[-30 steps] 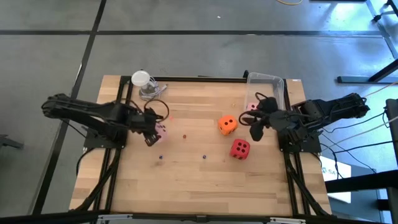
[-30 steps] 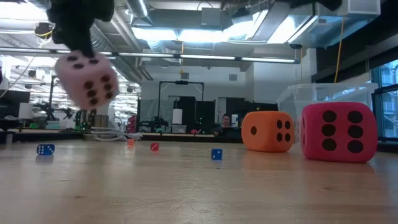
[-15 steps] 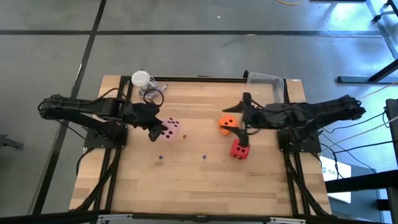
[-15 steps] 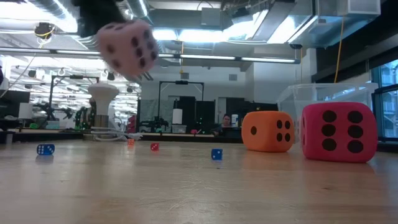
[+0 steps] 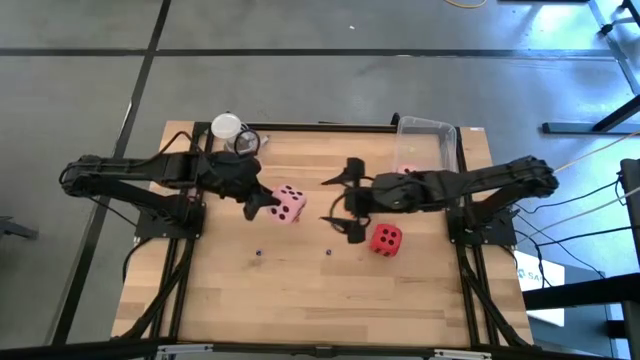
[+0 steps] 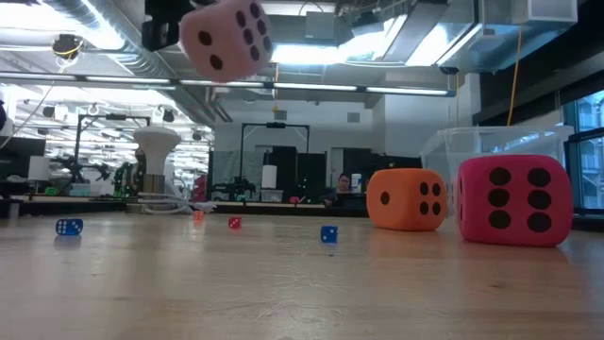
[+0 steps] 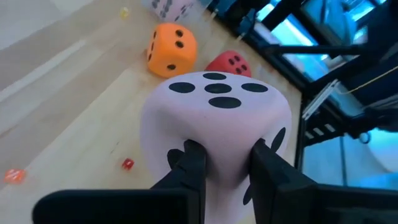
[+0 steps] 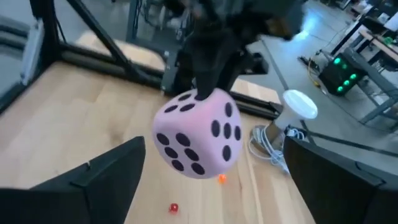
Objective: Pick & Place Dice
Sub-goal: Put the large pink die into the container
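A pale pink die [image 5: 291, 203] with dark pips hangs above the table's middle, with my left gripper [image 5: 270, 205] shut on it; the low view shows the die [image 6: 226, 38] well above the tabletop. My right gripper [image 5: 347, 203] faces it from the table's right, open wide, its fingers [image 8: 93, 180] apart but still short of the pink die [image 8: 199, 140]. The orange die [image 6: 406, 200] and the red die [image 5: 386, 239] rest on the table, with my right arm over the orange one in the high view. My left gripper pinches a fold of the pink die's soft wall [image 7: 227, 152] between its two fingers [image 7: 189, 165], on the side facing the table's left, and the wall is dented in there. The fingers come roughly level from the table's left. The die is lifted clear.
A clear plastic bin [image 5: 432, 130] stands at the far right with another pale die [image 7: 171, 7] inside it. A white cup-like thing [image 5: 228, 127] with a cable is at the far left. Small blue dice [image 6: 328, 233] and small red dice [image 6: 234, 223] lie scattered on the wood.
My left gripper has gone up and toward the table's right with the pink die, which has turned in the hold. My right gripper has gone from beside the bin toward the table's left, over the orange die, and has opened wide.
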`<move>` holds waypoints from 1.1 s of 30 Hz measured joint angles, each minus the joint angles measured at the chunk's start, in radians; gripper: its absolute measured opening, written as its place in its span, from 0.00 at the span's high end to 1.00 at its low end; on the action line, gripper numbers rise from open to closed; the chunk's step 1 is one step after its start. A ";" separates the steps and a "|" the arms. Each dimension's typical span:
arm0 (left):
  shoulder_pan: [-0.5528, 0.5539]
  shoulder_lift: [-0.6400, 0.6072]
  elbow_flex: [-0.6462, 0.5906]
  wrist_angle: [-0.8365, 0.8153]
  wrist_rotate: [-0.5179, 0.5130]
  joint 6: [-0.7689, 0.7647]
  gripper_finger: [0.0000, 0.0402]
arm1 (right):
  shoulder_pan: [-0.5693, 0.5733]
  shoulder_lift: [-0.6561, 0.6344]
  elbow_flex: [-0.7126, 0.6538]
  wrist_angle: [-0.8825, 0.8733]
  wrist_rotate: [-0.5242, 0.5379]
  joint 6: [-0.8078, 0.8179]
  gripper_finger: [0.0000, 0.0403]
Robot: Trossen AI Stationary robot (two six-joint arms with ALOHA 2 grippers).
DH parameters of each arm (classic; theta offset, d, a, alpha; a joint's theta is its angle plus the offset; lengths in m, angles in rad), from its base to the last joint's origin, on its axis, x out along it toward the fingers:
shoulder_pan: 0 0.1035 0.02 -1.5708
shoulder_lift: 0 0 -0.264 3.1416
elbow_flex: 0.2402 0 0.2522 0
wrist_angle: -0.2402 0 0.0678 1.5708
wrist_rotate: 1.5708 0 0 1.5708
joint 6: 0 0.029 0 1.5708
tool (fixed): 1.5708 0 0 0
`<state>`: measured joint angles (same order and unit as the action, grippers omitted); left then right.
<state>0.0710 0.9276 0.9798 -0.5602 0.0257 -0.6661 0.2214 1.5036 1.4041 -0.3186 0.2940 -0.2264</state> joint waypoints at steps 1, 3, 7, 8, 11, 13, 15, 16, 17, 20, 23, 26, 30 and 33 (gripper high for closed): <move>0.002 0.000 0.000 0.012 0.005 0.000 0.87 | 0.000 0.021 0.023 -0.020 0.001 -0.011 0.05; 0.008 0.000 0.000 0.032 0.020 0.005 0.87 | 0.000 0.057 0.065 -0.052 0.001 -0.050 0.04; 0.020 0.000 0.000 0.057 0.055 0.008 0.87 | 0.001 0.115 0.123 -0.095 0.002 -0.120 0.02; 0.022 0.000 0.000 0.067 0.061 0.008 0.88 | 0.001 0.126 0.134 -0.101 0.002 -0.125 0.02; 0.023 0.000 0.000 0.088 0.076 0.008 0.89 | 0.001 0.142 0.147 -0.103 0.002 -0.155 0.02; 0.024 0.000 0.000 0.093 0.084 0.009 0.89 | 0.000 0.146 0.149 -0.102 0.003 -0.179 0.02; 0.024 0.000 0.000 0.097 0.101 0.017 0.90 | -0.006 0.146 0.149 -0.103 0.001 -0.181 0.03; 0.023 0.000 0.000 0.100 0.104 0.023 0.90 | -0.010 0.146 0.149 -0.102 -0.006 -0.177 0.03; 0.023 0.000 0.000 0.100 0.105 0.023 0.90 | -0.017 0.146 0.149 -0.101 -0.018 -0.175 0.04; 0.024 0.000 0.000 0.115 0.105 0.026 0.90 | -0.033 0.146 0.149 -0.102 -0.048 -0.175 0.06; 0.024 0.000 0.000 0.133 0.105 0.027 0.91 | -0.040 0.159 0.150 -0.094 -0.070 -0.175 0.08; 0.024 0.000 0.000 0.142 0.106 0.027 0.91 | -0.039 0.177 0.150 -0.082 -0.110 -0.178 0.08; 0.023 0.000 0.000 0.140 0.112 0.027 0.92 | -0.039 0.195 0.150 -0.059 -0.143 -0.178 0.08; 0.023 0.002 0.000 0.148 0.124 0.026 0.92 | -0.048 0.203 0.150 -0.043 -0.152 -0.178 0.08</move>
<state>0.0944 0.9295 0.9802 -0.4124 0.1497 -0.6399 0.1736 1.7070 1.5543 -0.3618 0.1417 -0.4044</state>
